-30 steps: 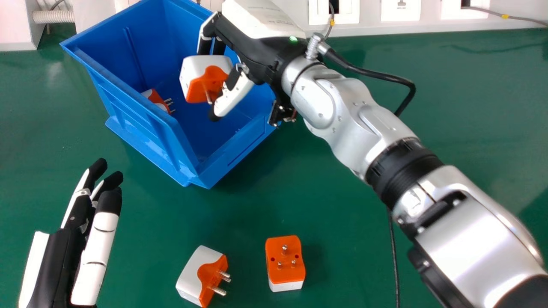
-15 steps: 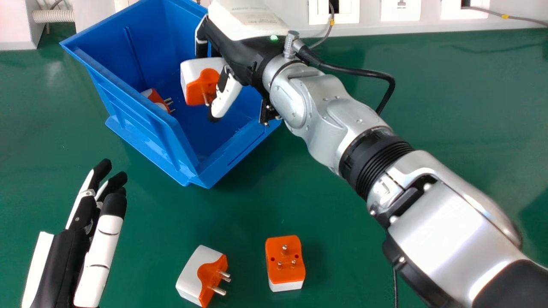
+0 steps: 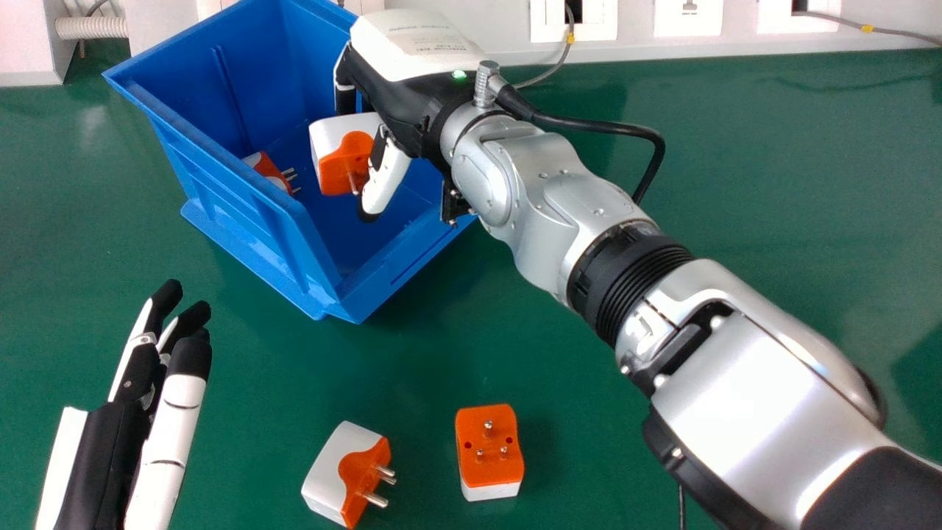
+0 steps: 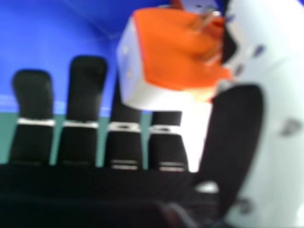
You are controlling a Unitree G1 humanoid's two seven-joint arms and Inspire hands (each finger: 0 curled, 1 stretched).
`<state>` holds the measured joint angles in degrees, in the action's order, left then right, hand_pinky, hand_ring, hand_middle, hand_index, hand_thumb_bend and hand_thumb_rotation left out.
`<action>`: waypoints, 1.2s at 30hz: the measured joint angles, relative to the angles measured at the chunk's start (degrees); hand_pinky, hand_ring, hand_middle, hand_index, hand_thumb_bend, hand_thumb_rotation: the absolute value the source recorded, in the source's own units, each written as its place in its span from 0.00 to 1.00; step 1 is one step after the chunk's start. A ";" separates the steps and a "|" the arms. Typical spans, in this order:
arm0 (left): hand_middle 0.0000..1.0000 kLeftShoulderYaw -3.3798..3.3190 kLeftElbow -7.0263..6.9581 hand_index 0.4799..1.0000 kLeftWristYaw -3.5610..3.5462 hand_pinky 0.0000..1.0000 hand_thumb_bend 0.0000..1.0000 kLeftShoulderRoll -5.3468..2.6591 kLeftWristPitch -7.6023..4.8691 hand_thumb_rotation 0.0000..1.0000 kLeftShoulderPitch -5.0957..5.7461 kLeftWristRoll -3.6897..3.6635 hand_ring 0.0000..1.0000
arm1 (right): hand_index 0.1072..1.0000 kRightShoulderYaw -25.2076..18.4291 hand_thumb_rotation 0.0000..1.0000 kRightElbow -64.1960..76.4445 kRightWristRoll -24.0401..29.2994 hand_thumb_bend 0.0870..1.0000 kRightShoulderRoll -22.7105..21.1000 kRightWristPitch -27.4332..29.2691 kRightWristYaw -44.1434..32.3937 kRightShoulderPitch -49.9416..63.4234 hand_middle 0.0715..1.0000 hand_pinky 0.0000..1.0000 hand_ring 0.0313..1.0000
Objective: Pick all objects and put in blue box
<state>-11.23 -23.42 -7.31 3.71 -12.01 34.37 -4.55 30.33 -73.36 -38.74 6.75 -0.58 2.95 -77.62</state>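
Green tabletop (image 3: 773,221) bears the blue box (image 3: 235,206), with a socketed wall (image 3: 743,26) close behind. Right arm (image 3: 544,206) spans the box's near-right edge, limiting clearance. Right hand (image 3: 397,96) pinches one adapter (image 3: 344,162) within the box opening, release outstanding. Left hand (image 3: 171,427) idles, fingers extended. Progress: one boxed adapter (image 3: 265,168); two tabletop adapters (image 3: 331,464) (image 3: 489,449) await collection.

From here I see smooth plastic on the blue box (image 3: 294,250), smooth plastic plug adapters (image 3: 325,471) with shiny metal pins (image 3: 377,500), a smooth, faintly glossy bench (image 3: 294,375), and a glossy, metallic-looking forearm (image 3: 751,390) with a matt, ribbed collar (image 3: 625,283).
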 measured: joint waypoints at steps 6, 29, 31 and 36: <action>0.93 0.79 -0.12 0.91 0.37 0.96 0.73 -0.53 0.00 0.92 0.62 0.52 0.93 | 0.39 0.59 0.00 -0.01 -0.26 0.47 0.42 0.25 1.08 1.91 0.49 0.42 0.47; 0.93 1.33 -0.68 0.90 2.64 0.93 0.74 -1.20 -0.99 0.92 1.51 2.39 0.93 | 0.38 5.46 0.00 -0.50 -2.75 0.47 1.30 1.03 8.01 4.24 0.47 0.42 0.44; 0.93 1.41 -0.67 0.90 2.67 0.93 0.74 -1.27 -1.17 0.92 1.49 2.39 0.93 | 0.39 5.46 0.00 -0.51 -2.75 0.47 1.30 0.91 8.13 4.23 0.47 0.41 0.44; 0.93 1.56 -0.60 0.89 2.73 0.93 0.73 -1.77 -1.72 0.92 1.73 2.34 0.93 | 0.39 5.22 0.00 -0.50 -2.59 0.47 1.56 1.14 9.84 4.20 0.46 0.41 0.45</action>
<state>-9.67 -24.02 -4.58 1.94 -13.72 36.10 -2.21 35.56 -73.87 -41.33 8.31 0.56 12.78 -73.43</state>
